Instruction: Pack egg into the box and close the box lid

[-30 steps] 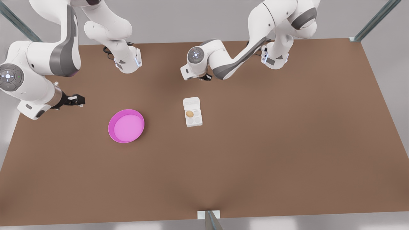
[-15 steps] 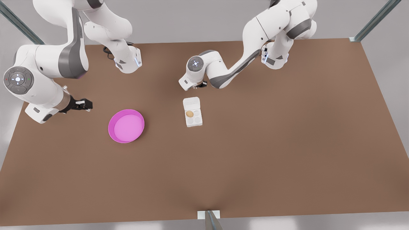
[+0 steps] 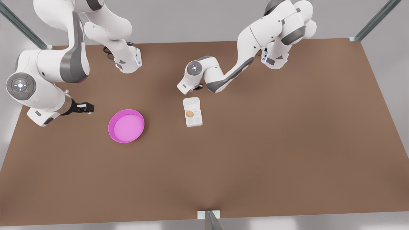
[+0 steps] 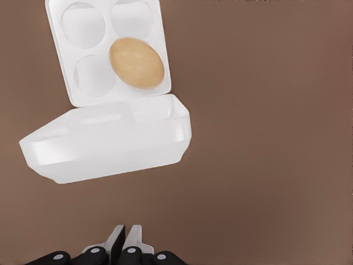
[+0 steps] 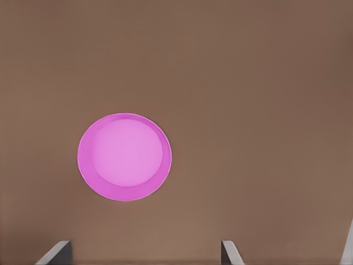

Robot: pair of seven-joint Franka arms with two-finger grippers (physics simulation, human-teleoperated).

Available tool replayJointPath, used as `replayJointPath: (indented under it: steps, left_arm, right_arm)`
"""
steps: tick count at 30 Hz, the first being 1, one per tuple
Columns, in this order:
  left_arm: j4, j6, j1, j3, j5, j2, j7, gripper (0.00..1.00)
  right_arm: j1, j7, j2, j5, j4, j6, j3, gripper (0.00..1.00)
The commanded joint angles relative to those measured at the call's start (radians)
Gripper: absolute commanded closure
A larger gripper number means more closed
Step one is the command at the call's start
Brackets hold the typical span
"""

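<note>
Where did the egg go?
The egg sits in a cup of the open box, mid-table in the front view, right of the pink dish.

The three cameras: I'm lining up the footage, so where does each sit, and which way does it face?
Front view: high above the table, looking down; both arms, box, pink dish.
Left wrist view: behind the left hand, fingers together, facing the open box lid and egg.
Right wrist view: above the right hand, fingers apart, looking down at the dish.
Shared: front and left wrist show the egg in its cup; front and right wrist show the dish.
</note>
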Motion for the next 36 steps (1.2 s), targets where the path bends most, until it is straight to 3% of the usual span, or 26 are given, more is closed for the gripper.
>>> replayJointPath:
  steps: [1,22,36]
  left_arm:
    - [0.002,0.038,-0.002,0.008,0.007,0.002,-0.119,0.74]
    - [0.004,0.094,0.050,0.051,0.036,0.004,-0.113,0.74]
    - [0.145,0.095,0.098,0.063,0.048,0.070,-0.091,0.74]
  right_arm:
    - [0.000,0.028,0.000,0.000,0.001,0.000,0.000,0.00]
    - [-0.002,0.028,0.022,-0.003,0.002,0.000,-0.002,0.00]
    - [-0.002,0.028,0.023,-0.004,0.002,0.000,-0.002,0.00]
